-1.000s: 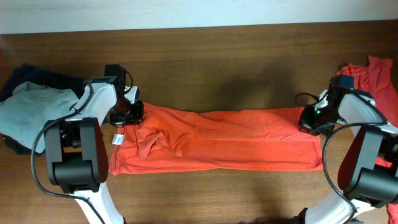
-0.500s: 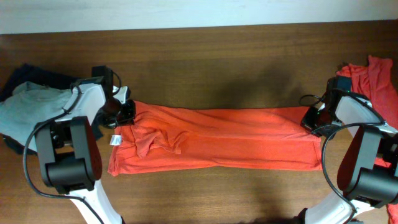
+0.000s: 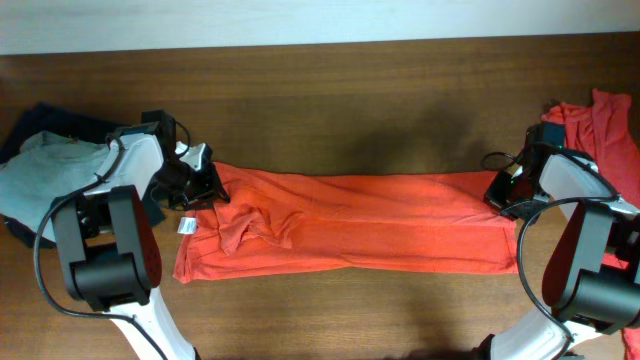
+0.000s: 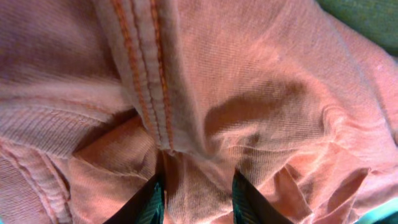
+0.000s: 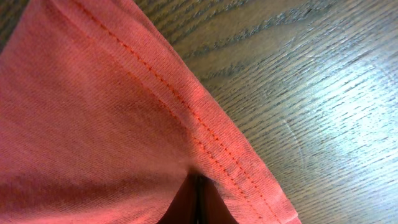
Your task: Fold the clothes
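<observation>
The orange-red T-shirt (image 3: 360,220) lies stretched out left to right across the wooden table, folded lengthwise, with rumpled folds near its left end and a small white label (image 3: 186,225). My left gripper (image 3: 205,180) is at the shirt's upper left corner. In the left wrist view its fingers (image 4: 198,199) stand apart, with shirt fabric (image 4: 249,93) and a stitched hem lying between them. My right gripper (image 3: 497,192) is at the shirt's upper right corner. In the right wrist view it (image 5: 199,199) is shut on the hemmed edge of the shirt (image 5: 93,112).
A pile of grey and dark clothes (image 3: 40,175) lies at the table's left edge. Red-orange clothes (image 3: 600,120) lie at the far right. The table's back edge (image 3: 320,40) runs along the top, and bare wood (image 5: 323,93) lies beside the shirt's right hem.
The left gripper turned and spread its fingers at the shirt's left corner. The right gripper shifted slightly right and kept its hold.
</observation>
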